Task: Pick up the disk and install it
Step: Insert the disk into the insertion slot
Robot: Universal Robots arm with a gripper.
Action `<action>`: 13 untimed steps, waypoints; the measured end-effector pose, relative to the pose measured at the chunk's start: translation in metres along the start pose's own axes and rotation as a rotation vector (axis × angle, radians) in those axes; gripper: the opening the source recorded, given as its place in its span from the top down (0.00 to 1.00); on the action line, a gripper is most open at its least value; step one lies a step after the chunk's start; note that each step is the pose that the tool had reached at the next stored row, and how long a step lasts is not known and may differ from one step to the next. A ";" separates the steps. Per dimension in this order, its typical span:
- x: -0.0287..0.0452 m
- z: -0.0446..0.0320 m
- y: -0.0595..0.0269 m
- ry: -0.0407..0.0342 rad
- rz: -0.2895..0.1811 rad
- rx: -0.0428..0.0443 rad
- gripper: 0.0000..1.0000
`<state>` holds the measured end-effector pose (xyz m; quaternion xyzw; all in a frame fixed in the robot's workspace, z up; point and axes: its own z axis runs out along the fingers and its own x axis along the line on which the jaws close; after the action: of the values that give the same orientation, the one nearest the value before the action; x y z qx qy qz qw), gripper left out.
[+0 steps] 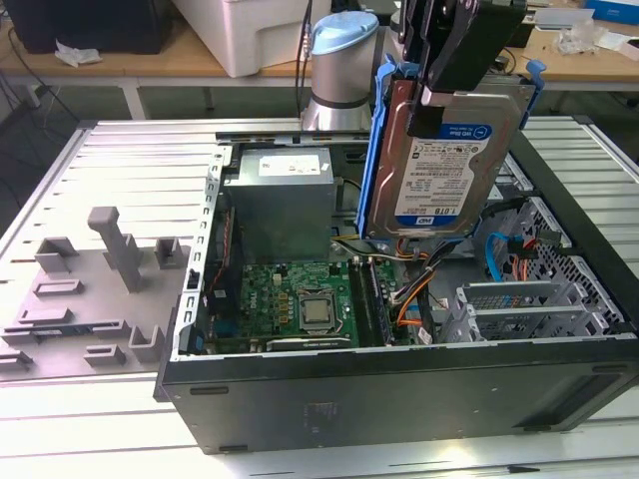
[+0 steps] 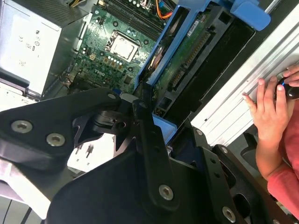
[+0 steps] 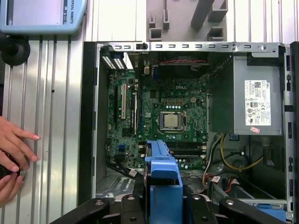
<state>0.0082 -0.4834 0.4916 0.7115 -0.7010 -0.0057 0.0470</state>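
The disk point(image 1: 439, 170), a silver hard drive with a blue-and-white label in a blue carrier frame, hangs upright and slightly tilted above the right half of the open computer case point(image 1: 399, 389). My gripper point(image 1: 444, 95) comes down from above and is shut on the disk's upper part. In the second wrist view the disk's green circuit-board underside point(image 2: 187, 51) shows beyond the black fingers point(image 2: 145, 126). In the first wrist view the blue carrier edge point(image 3: 163, 177) sticks out over the motherboard point(image 3: 163, 116).
Inside the case are a grey power-supply box point(image 1: 278, 205), the motherboard point(image 1: 290, 299), loose orange and blue cables point(image 1: 499, 259) and a metal drive cage point(image 1: 519, 309). A grey fixture plate with blocks point(image 1: 90, 289) lies at the exterior view's left. A person's hand point(image 3: 14, 149) rests on the table beside the case.
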 end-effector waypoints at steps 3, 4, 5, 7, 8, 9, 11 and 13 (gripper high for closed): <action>0.0000 0.0002 0.0018 0.0002 -0.002 0.0126 0.63; 0.0000 0.0002 0.0022 0.0004 -0.002 0.0155 0.63; 0.0000 0.0002 0.0027 0.0004 -0.003 0.0183 0.63; 0.0000 0.0002 0.0034 0.0008 -0.004 0.0237 0.63; 0.0000 0.0003 0.0034 0.0007 -0.005 0.0258 0.63; 0.0000 0.0003 0.0034 0.0008 -0.005 0.0272 0.63; 0.0000 0.0003 0.0035 0.0010 -0.007 0.0314 0.63; 0.0000 0.0003 0.0035 0.0011 -0.008 0.0331 0.63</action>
<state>0.0046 -0.4835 0.4916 0.7151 -0.6981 0.0061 0.0356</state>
